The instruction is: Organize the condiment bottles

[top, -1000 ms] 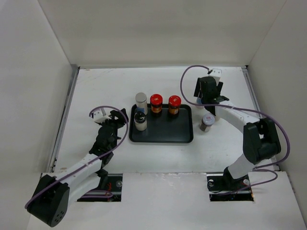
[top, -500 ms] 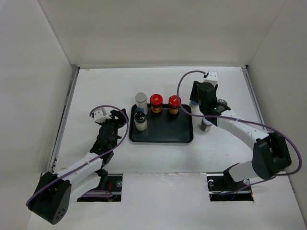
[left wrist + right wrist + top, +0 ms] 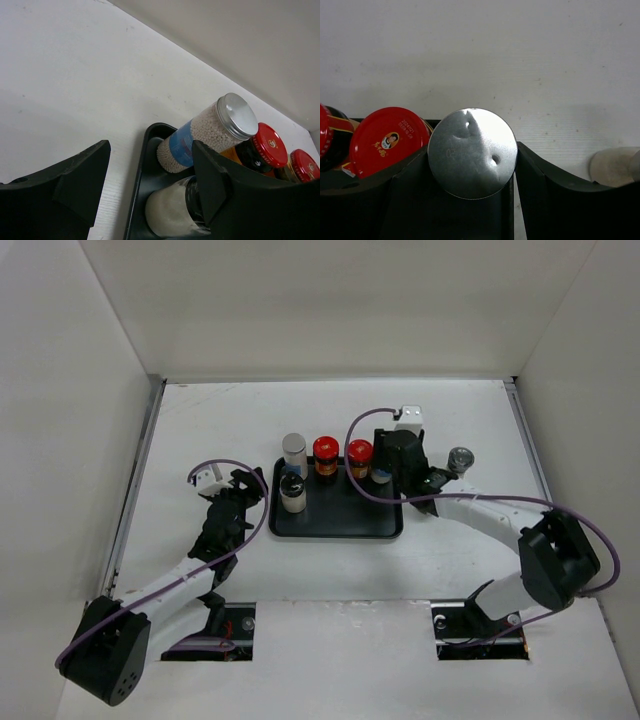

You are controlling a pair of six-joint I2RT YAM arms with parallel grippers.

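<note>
the right pincer (image 3: 393,466) is gripping a silver-capped jar (image 3: 472,153) just below its dented lid, one finger on each side of the body. it is hanging over the far right corner of the black tray (image 3: 340,523). whether the jar base is already touching the tray floor cannot be told from these views.

position of the task items, referenced to the right pincer:
- a red-capped jar (image 3: 389,141) is standing just beside the left finger, and a second red cap is showing at the view's left edge.
- a grey-topped shaker (image 3: 460,458) is standing on the table to the right, outside the tray.

the left pincer (image 3: 150,155) is standing wide open with nothing between its fingers, just off the tray's left edge. ahead of it, a blue-labelled jar (image 3: 200,135) and a jar of white powder (image 3: 170,210) are sitting at the tray's left end.

procedure for the step in hand, judged as placing the held jar in the row:
1. lower the jar vertically so that the base lands flat inside the tray rim.
2. hold clearance from the adjacent red-capped jar; the left finger is running close to it and could tip it.
3. open the fingers only when the jar is resting upright.
4. lift straight up before travelling toward the shaker.
</note>
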